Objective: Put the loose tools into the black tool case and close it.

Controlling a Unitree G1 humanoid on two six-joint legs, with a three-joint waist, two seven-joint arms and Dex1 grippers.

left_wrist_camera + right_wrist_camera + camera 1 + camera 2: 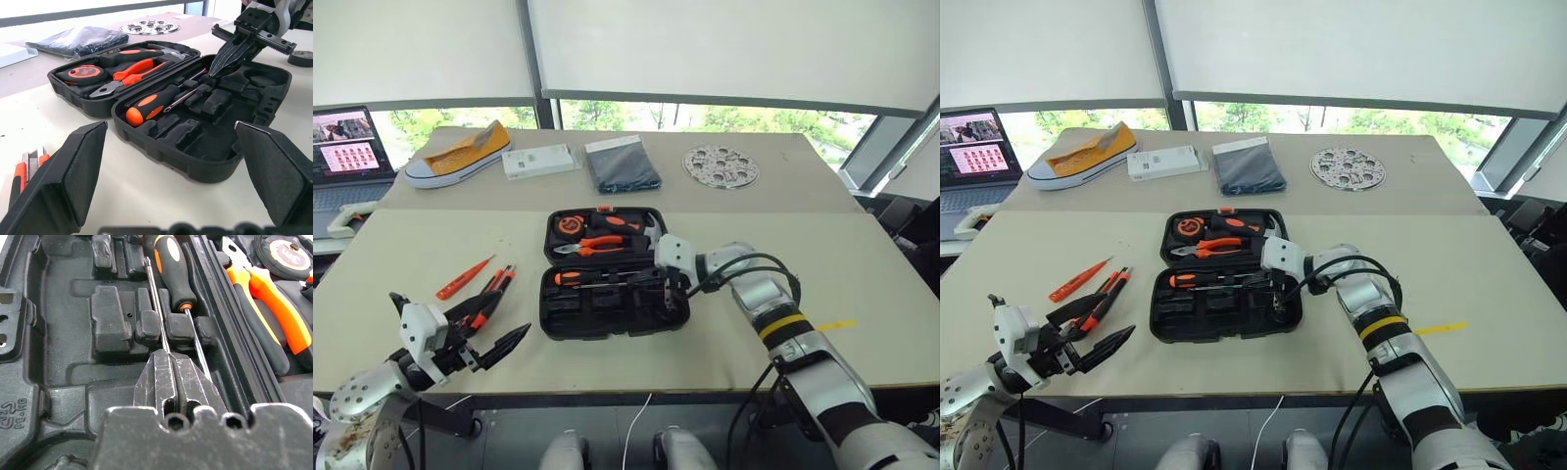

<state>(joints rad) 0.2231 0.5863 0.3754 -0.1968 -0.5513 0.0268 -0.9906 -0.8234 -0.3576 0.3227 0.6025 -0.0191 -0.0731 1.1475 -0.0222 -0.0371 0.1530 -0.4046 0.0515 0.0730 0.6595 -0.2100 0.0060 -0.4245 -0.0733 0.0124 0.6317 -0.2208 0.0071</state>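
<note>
One black tool case [607, 311] lay open at the frame's centre, holding one black-and-orange screwdriver [152, 104] in its near half. Left of the case, two loose tools lay on the table [862, 284]: a slim orange screwdriver [463, 278] and an orange-black tool. The right gripper [666, 291] reached in from the lower right, angled down over the case's near half, its fingers pressed together on a thin metal shaft [155, 303] beside the seated screwdriver. The left gripper [494, 338], at lower left, pointed level toward the case, fingers spread wide and empty, just below the loose tools.
</note>
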